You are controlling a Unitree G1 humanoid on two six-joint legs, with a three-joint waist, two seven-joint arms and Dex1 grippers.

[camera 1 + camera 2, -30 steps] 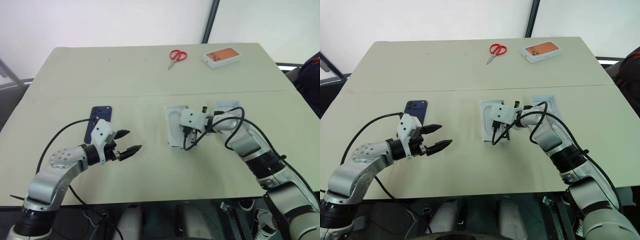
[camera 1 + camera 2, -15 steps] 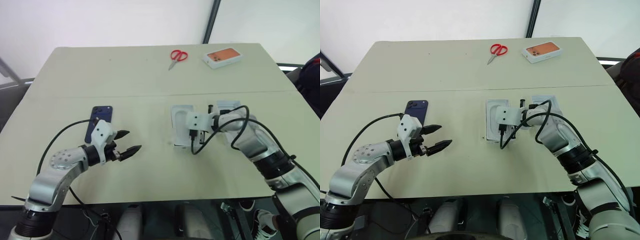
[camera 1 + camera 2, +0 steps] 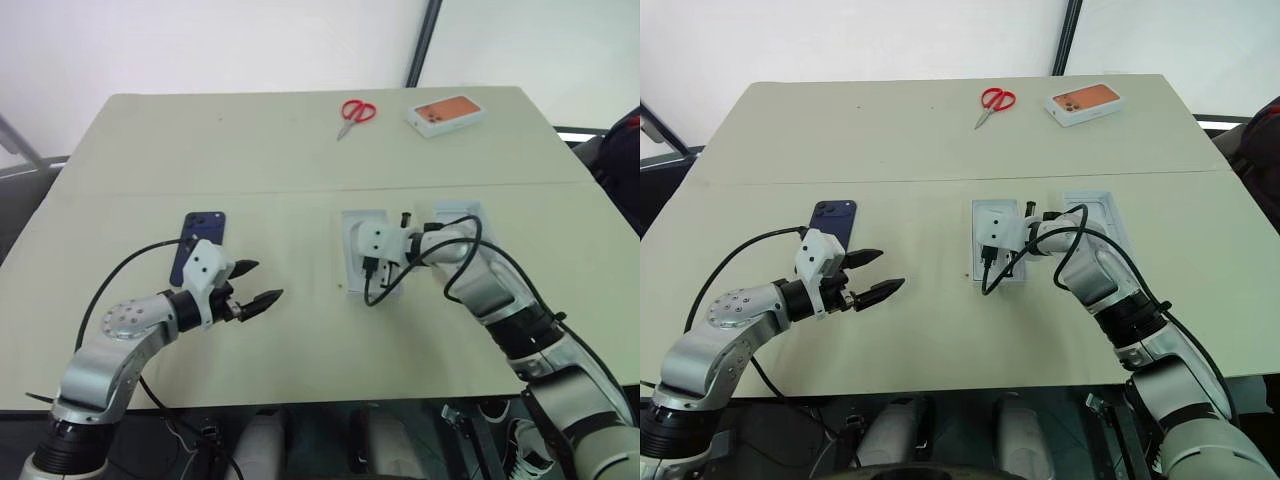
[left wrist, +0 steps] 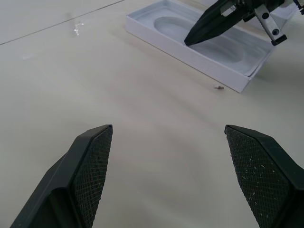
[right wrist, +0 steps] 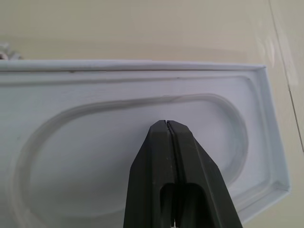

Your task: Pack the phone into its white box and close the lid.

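Note:
The dark navy phone [image 3: 201,226] lies flat on the table's left half, partly hidden behind my left wrist. My left gripper [image 3: 262,282] hovers open and empty just right of it, low over bare table. The shallow white box [image 3: 352,224] lies at the middle, and a white card with an oval recess [image 5: 118,142] fills its inside. My right gripper [image 5: 166,123] is shut with nothing in it, its tips pointing down into that recess. The white lid [image 3: 462,212] lies open side up just right of the box, partly behind my right arm.
Red scissors [image 3: 356,110] and a white box with an orange phone picture on top [image 3: 446,114] lie near the far edge. A black cable [image 3: 385,292] loops from my right wrist over the table beside the box.
The white box has slid a little to the right and straightened under my right gripper, which moved with it and then back. My left gripper has kept still.

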